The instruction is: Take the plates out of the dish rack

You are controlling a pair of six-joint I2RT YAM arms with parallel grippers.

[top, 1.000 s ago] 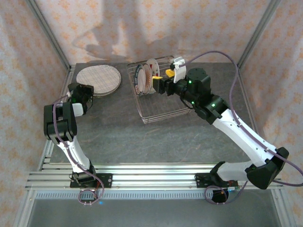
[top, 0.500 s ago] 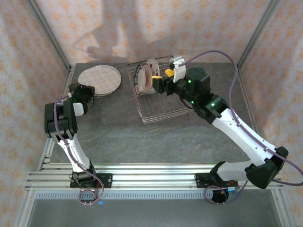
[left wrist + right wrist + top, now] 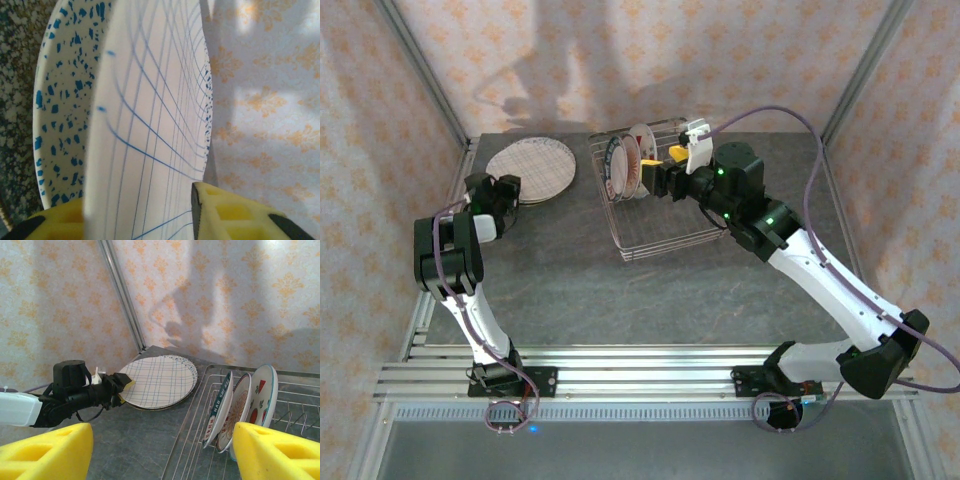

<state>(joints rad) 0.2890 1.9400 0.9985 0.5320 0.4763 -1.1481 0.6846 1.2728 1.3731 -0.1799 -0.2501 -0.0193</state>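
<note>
The left end effector (image 3: 507, 187) is at the near rim of a stack of plates lying flat on the worktop (image 3: 570, 270). Its yellow fingers stand on both sides of the rim of the top one, the plaid plate (image 3: 532, 163); whether they press on it or are already loose, I cannot tell. Directly under the plaid plate lies a speckled plate (image 3: 60, 100), white with blue spots. How many more are below it I cannot tell, so at least two plates are out. To the right of this end effector, well apart from it, is the rack (image 3: 670, 228). Three plates stand upright in its far left corner: the dark-rimmed plate (image 3: 220, 407), then a patterned plate (image 3: 239, 410), then the fruit plate (image 3: 261, 392). The right end effector (image 3: 665, 180) hovers above the rack, just beside these three. Its fingers are wide apart and have hold of nothing. By my judgement the task is about half done: the plaid plate is set on the stack, and the three plates in front of the right end effector must be taken out one after another. As for writing, the dark rim carries pale marks that may be letters, too small to read. I see no brand or label elsewhere.
</note>
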